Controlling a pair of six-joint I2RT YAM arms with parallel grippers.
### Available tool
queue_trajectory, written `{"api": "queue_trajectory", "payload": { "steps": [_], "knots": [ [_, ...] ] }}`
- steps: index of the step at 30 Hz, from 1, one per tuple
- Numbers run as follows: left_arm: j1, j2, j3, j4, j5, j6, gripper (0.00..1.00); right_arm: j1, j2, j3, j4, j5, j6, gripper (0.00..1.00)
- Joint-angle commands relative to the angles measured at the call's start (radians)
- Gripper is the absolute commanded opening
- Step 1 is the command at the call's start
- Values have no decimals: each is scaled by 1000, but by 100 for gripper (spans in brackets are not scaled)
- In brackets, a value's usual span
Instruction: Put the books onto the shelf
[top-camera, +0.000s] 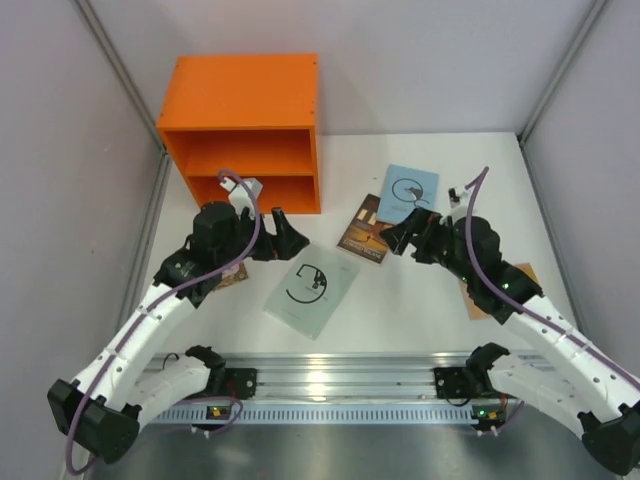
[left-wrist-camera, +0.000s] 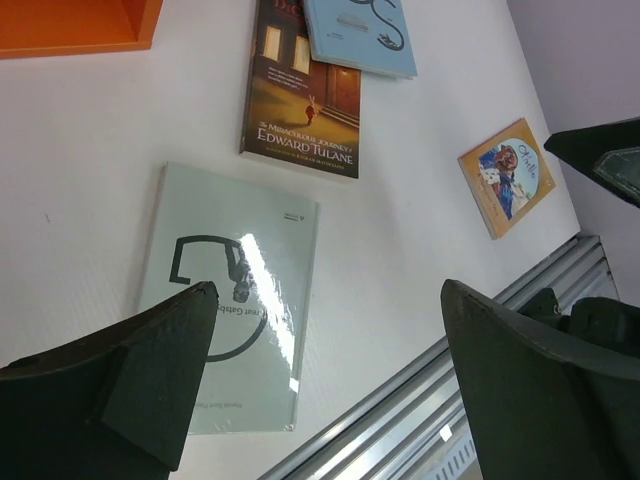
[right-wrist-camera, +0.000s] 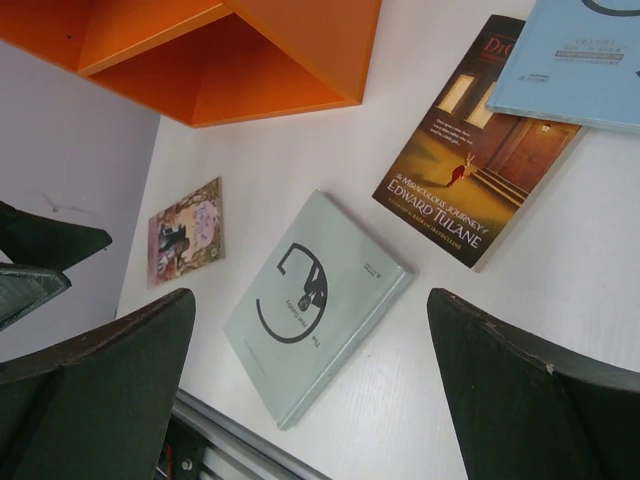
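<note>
On the white tabletop (top-camera: 400, 320) a pale book (top-camera: 312, 287) is found lying flat, long axis near-to-far and tilted right, just nearward of the released, empty left claw (top-camera: 285, 236), farther from the released right claw (top-camera: 402, 238).

White table (top-camera: 420, 300), grey walls (top-camera: 420, 60), aluminium rail (top-camera: 340, 385)

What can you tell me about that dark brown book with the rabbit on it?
The brown book is a thin paperback; its cover shows a small rabbit figure before lit doors, with the title The Miraculous Journey of Edward Tulane. It lies flat, face up, askew on the white table, right of the orange shelf. A pale blue book overlaps one corner; nothing else touches it.
</note>
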Motion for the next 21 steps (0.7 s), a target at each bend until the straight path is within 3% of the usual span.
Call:
{"api": "queue_trajectory", "payload": {
  "steps": [1,7,10,17,18,19,21],
  "knots": [
    [1,-17,20,14,-56,-8,99,2,-21,54,6,23,6,100],
    [2,26,39,-56,-180,-31,99,1,33,54,1,9,12,100],
    [15,71,30,-85,-182,-28,89,2,80,41,18,-11,6,100],
    [88,105,-105,-37,-150,-75,32,7,273,-24,116,-92,65,98],
    [97,98,-127,-23,-161,-94,11,17,290,-40,169,-95,78,96],
    [119,95,-166,-6,-164,-111,3,24,304,-69,197,-97,92,94],
    [131,91,-202,17,-171,-134,0,47,341,-113,277,-89,135,88]
  ]
}}
